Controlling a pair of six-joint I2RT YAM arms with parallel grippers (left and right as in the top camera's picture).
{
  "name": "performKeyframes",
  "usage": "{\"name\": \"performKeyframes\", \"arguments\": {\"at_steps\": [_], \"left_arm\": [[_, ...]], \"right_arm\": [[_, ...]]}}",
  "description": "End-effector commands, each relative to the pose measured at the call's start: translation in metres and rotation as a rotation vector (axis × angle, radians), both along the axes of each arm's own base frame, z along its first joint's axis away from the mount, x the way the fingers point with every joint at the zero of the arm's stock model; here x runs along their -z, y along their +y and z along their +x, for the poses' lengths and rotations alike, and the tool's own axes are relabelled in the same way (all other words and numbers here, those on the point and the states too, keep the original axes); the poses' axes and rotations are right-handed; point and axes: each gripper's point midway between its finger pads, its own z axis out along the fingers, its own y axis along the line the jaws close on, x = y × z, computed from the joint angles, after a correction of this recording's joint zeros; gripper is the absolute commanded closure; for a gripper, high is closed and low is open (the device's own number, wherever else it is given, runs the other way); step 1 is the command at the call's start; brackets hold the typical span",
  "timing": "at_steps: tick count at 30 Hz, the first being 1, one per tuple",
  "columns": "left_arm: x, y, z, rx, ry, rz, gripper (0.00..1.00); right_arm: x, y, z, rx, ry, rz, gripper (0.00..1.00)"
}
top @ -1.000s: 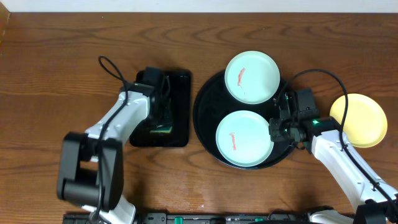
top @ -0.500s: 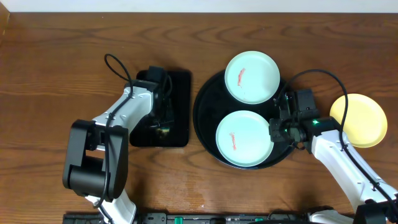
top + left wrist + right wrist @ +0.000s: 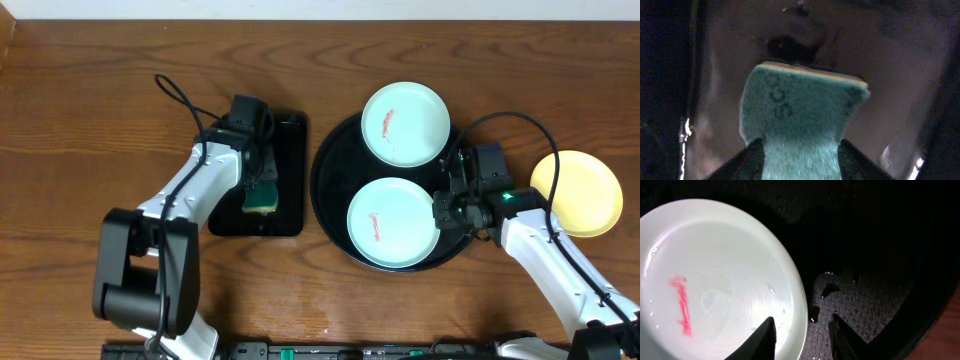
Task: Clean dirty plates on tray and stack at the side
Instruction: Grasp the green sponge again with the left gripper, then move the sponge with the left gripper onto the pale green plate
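Three plates share a wooden table (image 3: 100, 110). Two mint-white ones lie on the round black tray (image 3: 330, 185), and a yellow plate (image 3: 576, 193) sits alone on the wood at the tray's 3 o'clock, apart from its rim.

On the tray, the far plate (image 3: 405, 123) lies at 12 o'clock with its far edge lapping over the rim. The near plate (image 3: 392, 222) lies at 6 o'clock, and the two almost touch. Each mint plate carries a thin red smear (image 3: 376, 228) just left of its centre; the yellow one looks unmarked from overhead.

At the near plate's 3 o'clock edge, the right gripper (image 3: 447, 212) hangs low over the tray. Its wrist camera shows one finger (image 3: 765, 337) over the plate's glossy rim and the other over the tray's black floor, with the rim between them. They do not pinch the plate but merely straddle its rim.

A small tray (image 3: 292, 150), black and rectangular, lies across the table at the round tray's 9 o'clock. Over it, the left gripper (image 3: 258, 190) is clenched on a sponge (image 3: 800, 110). The wrist view shows the sponge's green face squeezed narrow between the fingers and flaring wider beyond them. A yellow layer runs along its far edge. Whether the sponge touches the small tray's floor cannot be told.
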Motion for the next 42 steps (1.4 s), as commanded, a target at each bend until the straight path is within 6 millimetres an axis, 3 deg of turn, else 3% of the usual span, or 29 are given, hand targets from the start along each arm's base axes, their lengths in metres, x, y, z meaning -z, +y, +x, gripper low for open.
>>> {"name": "performKeyframes", "arguments": {"at_steps": [1,4,6,12,13,14,15,22,31,33,37,42], "left_arm": [[0.031,0.007,-0.017,0.001,0.095,0.038,0.67],[0.039,0.001,-0.025,0.01,0.143,-0.001,0.75],[0.04,-0.004,-0.028,0.016,0.154,-0.03,0.92],[0.026,-0.007,-0.026,0.017,0.158,-0.047,0.92],[0.022,-0.007,-0.026,0.017,0.158,-0.047,0.79],[0.017,-0.007,-0.025,0.016,0.155,-0.048,0.5],[0.013,-0.007,-0.026,0.016,0.155,-0.048,0.41],[0.009,-0.004,-0.046,0.016,0.216,-0.04,0.38],[0.029,-0.008,-0.044,0.026,0.166,-0.048,0.77],[0.029,-0.008,-0.043,0.026,0.162,-0.049,0.92],[0.023,-0.008,-0.042,0.026,0.166,-0.049,0.92],[-0.008,-0.009,-0.04,0.027,0.164,-0.05,0.93]], "right_arm": [[-0.006,0.001,0.002,-0.009,-0.016,-0.004,0.66],[-0.006,0.001,0.001,-0.009,-0.011,-0.004,0.66],[-0.006,0.001,0.001,-0.009,-0.012,-0.004,0.66],[-0.005,0.001,0.001,-0.01,-0.011,-0.004,0.66],[-0.005,0.001,0.001,-0.009,-0.011,-0.005,0.66],[-0.006,0.001,0.001,-0.009,-0.011,-0.004,0.67],[-0.006,0.001,0.001,-0.009,-0.011,-0.004,0.67],[-0.006,0.001,0.001,-0.009,-0.011,-0.004,0.66],[-0.005,0.001,0.001,-0.009,-0.011,-0.005,0.66],[-0.005,0.001,0.001,-0.009,-0.011,-0.005,0.66],[-0.005,0.0,0.0,-0.009,-0.006,-0.005,0.66],[0.001,-0.004,0.0,0.002,-0.007,-0.031,0.69]]}}
